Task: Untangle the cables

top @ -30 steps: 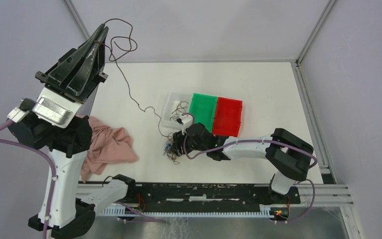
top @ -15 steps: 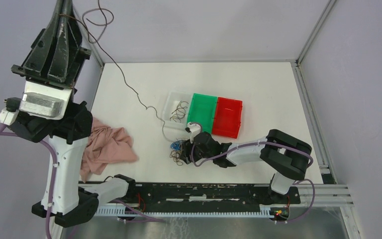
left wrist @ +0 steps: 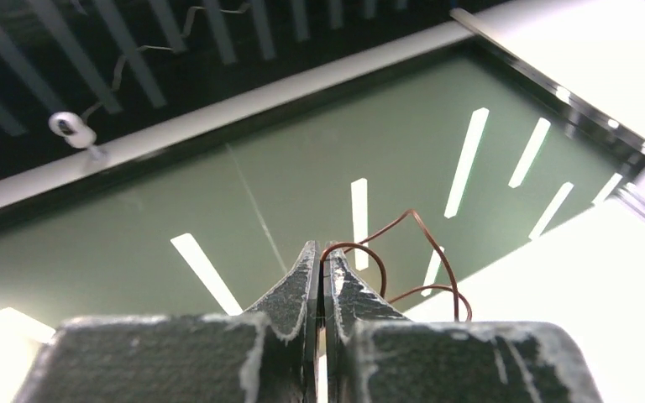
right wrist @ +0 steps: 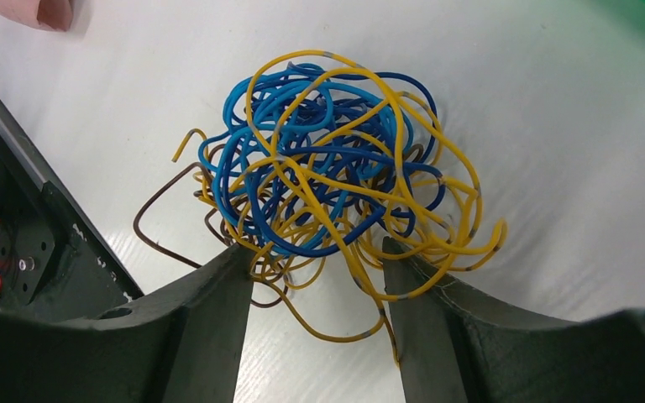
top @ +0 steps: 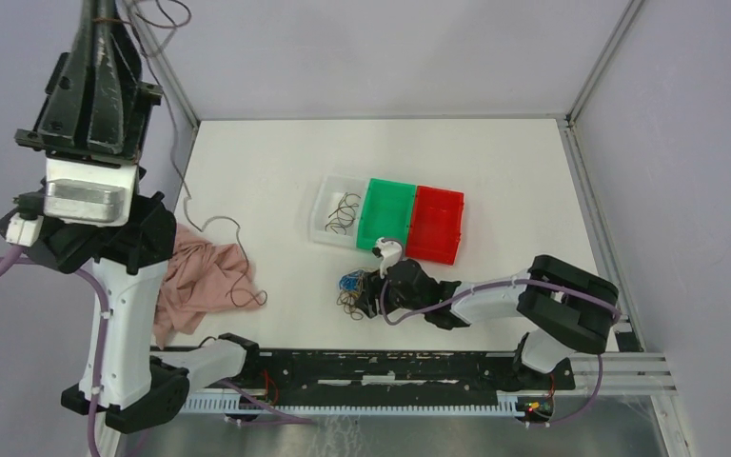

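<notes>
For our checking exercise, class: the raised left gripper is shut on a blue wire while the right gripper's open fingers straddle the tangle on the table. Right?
One slip: the left wrist view shows the left gripper shut on a brown wire, not blue. The right gripper, open, does straddle the tangle.

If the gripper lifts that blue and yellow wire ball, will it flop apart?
Probably not: the wire ball has strands looped through each other, so it should lift as one clump. It looks springy, since the loops hold their curves. Thin strands suggest it is light, and some may slip from the right gripper.
</notes>
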Controlling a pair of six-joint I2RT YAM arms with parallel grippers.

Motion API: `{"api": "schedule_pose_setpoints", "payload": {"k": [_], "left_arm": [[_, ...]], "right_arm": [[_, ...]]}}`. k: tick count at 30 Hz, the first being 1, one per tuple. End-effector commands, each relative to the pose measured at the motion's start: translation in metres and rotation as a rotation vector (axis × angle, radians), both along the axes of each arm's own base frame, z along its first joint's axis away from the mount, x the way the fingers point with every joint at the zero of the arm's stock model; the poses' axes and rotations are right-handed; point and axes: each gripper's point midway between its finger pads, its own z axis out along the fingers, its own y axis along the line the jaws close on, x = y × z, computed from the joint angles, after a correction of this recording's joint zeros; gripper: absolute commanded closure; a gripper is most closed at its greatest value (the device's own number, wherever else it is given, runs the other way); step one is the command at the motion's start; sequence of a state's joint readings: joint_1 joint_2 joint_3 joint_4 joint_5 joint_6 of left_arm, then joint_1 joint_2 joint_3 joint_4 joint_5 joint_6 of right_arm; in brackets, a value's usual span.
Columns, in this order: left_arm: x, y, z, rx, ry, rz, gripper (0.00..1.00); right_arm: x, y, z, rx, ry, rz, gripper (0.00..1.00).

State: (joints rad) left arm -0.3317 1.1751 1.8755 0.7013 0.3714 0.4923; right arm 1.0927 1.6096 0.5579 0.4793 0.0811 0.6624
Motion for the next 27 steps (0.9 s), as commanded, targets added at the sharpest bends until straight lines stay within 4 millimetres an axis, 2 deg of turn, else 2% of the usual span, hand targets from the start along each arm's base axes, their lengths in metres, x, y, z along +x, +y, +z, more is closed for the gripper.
{"api": "schedule_pose_setpoints", "payload": {"k": [1, 6, 10, 14, 17, 22, 27], "left_arm": [[0.035, -0.029, -0.044, 0.165, 0.118, 0.027, 0.97], [0.076, -0.052, -0.094, 0.302, 0.288, 0.028, 0.97], [0.112, -0.077, -0.153, 0.496, 0.469, 0.031, 0.97], [0.137, -0.093, -0.214, 0.681, 0.622, 0.029, 0.96], [0.152, -0.096, -0.244, 0.725, 0.658, 0.060, 0.96], [0.176, -0.097, -0.275, 0.760, 0.710, 0.107, 0.96], [0.194, -0.099, -0.291, 0.782, 0.746, 0.130, 0.96]], "right_arm": [[-0.001, -0.006, 0.021, 0.031, -0.015, -0.023, 0.37], [-0.004, -0.019, 0.046, 0.055, -0.046, -0.031, 0.36], [-0.006, -0.031, 0.068, 0.065, -0.074, -0.041, 0.36], [-0.006, -0.044, 0.090, 0.090, -0.105, -0.071, 0.35], [-0.006, -0.053, 0.100, 0.103, -0.117, -0.100, 0.33], [-0.004, -0.067, 0.111, 0.111, -0.131, -0.148, 0.31], [-0.002, -0.078, 0.116, 0.111, -0.146, -0.185, 0.30]]}}
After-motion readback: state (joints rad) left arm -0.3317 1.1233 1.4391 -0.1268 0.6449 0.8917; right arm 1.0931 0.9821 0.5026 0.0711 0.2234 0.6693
